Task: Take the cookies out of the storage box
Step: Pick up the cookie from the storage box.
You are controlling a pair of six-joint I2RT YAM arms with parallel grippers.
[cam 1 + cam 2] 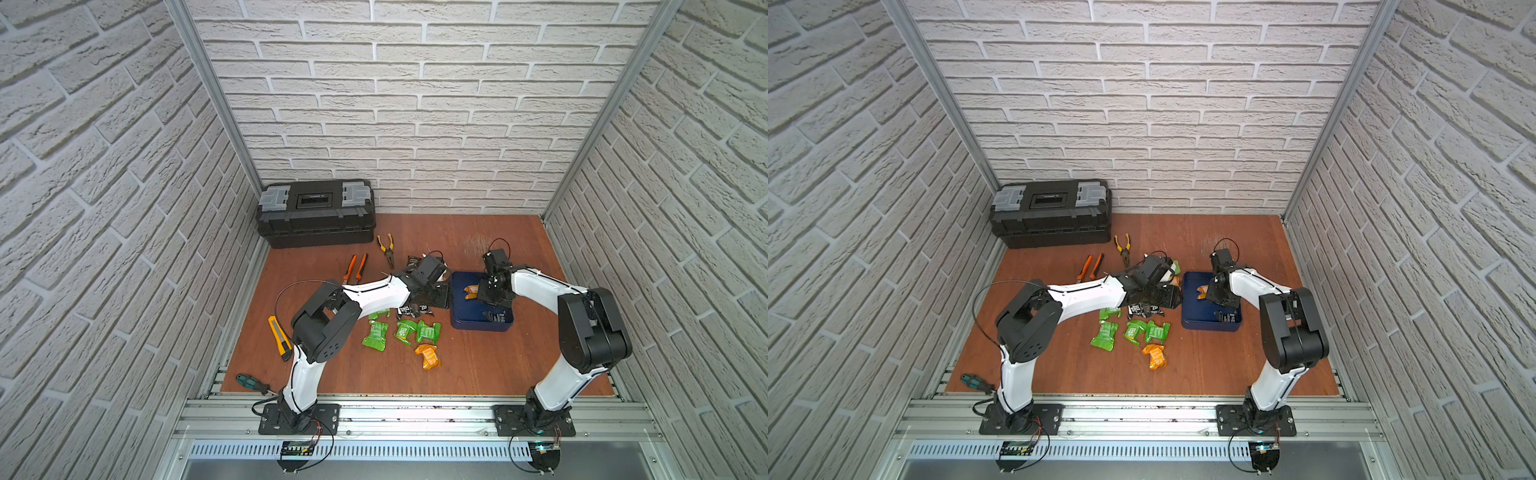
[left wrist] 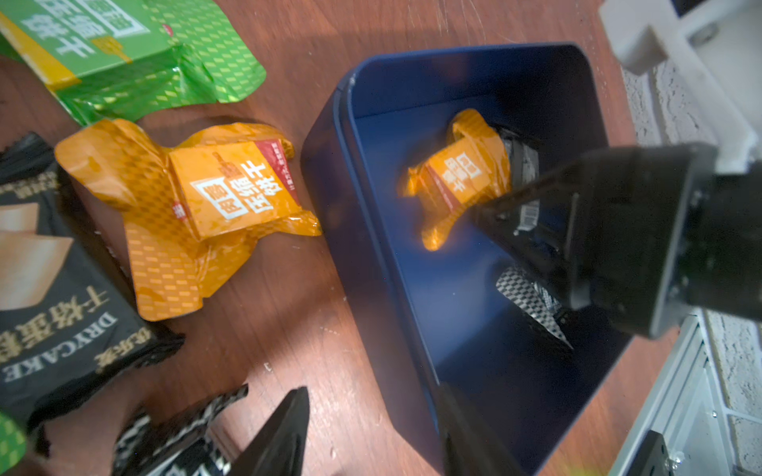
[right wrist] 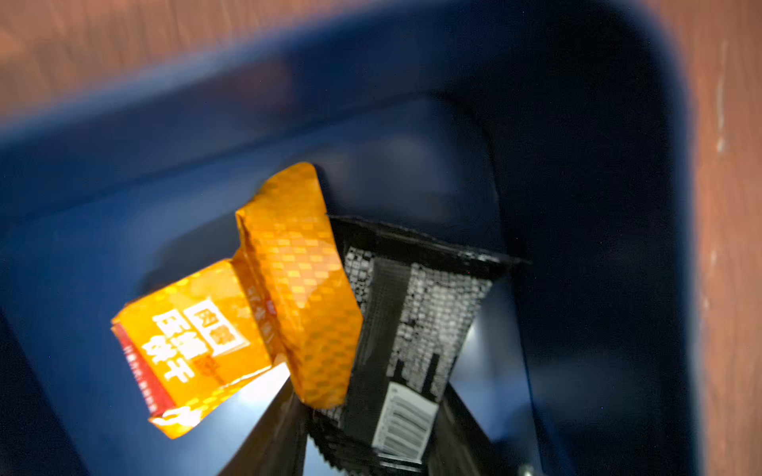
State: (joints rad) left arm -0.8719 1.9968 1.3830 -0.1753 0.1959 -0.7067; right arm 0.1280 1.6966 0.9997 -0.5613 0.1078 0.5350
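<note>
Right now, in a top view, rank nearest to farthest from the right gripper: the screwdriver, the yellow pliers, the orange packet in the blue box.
1. Orange packet in the storage box, right beside the right gripper.
2. Yellow pliers, farther back, leftward.
3. Screwdriver, front left edge.

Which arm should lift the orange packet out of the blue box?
Right. The right gripper is inside the storage box, jaws closing on the orange packet and black packet; the left gripper hangs open at the box's edge.
</note>
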